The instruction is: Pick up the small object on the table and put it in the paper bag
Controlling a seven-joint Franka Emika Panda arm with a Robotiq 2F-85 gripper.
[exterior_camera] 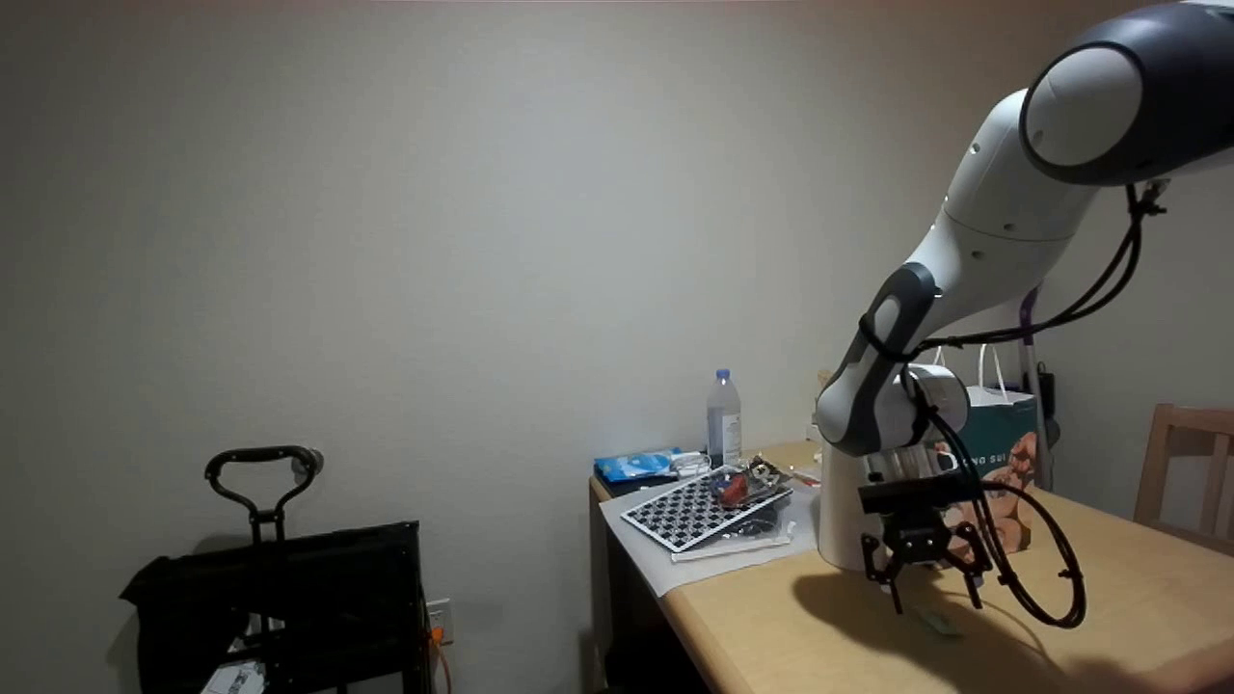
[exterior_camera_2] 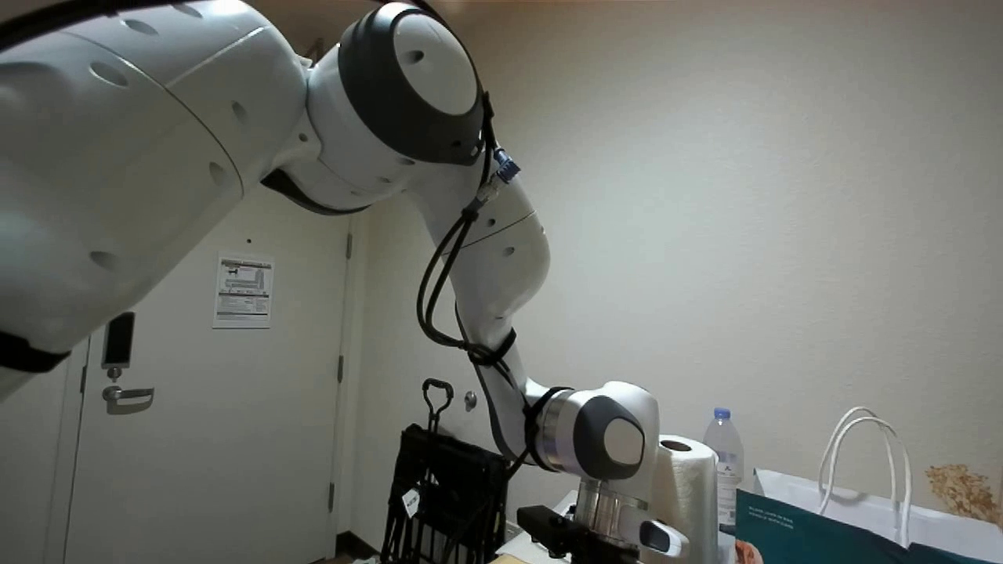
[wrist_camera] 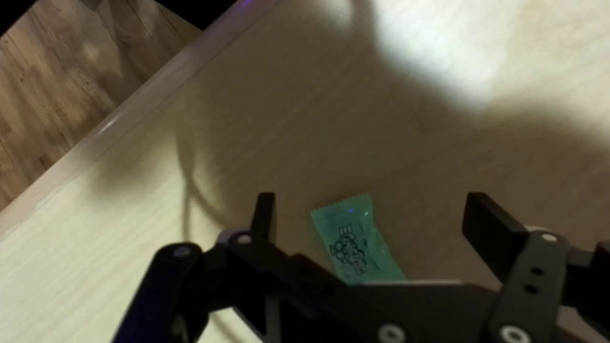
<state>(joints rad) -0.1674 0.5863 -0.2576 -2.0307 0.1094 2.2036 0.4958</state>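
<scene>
A small green printed packet point(exterior_camera: 937, 624) lies flat on the table point(exterior_camera: 771, 627). In the wrist view the packet point(wrist_camera: 355, 243) shows between the finger pads, nearer the left pad, its lower end hidden by the gripper body. My gripper point(exterior_camera: 938, 605) points down, open and empty, above the packet; its open fingers also show in the wrist view point(wrist_camera: 372, 202). In an exterior view the fingers are cut off below the frame. The teal paper bag point(exterior_camera: 1003, 434) stands upright behind the gripper, partly hidden by the arm and cables. Its top and white handles show in an exterior view point(exterior_camera_2: 815, 533).
A white paper roll point(exterior_camera: 841, 511) stands close beside the gripper and bag. A water bottle point(exterior_camera: 723, 419), a blue packet point(exterior_camera: 636, 467) and a patterned panel point(exterior_camera: 689, 511) with clutter are at the table's far end. The table edge point(wrist_camera: 119, 112) crosses the wrist view.
</scene>
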